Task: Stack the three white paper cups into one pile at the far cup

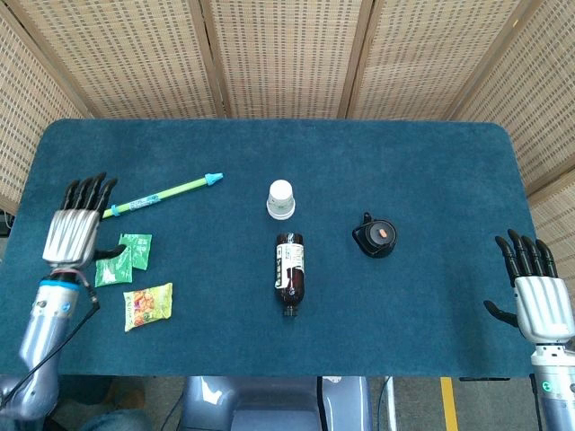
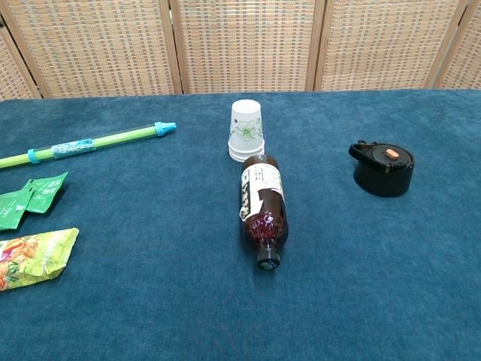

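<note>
bench carries everything under blue cloth, with the left hand and right hand (both empty, fingers spread) at opposite edges. brown bottle lies on its side mid-bench, its base just beside the upside-down paper cups, already one stack at the far spot.
</note>
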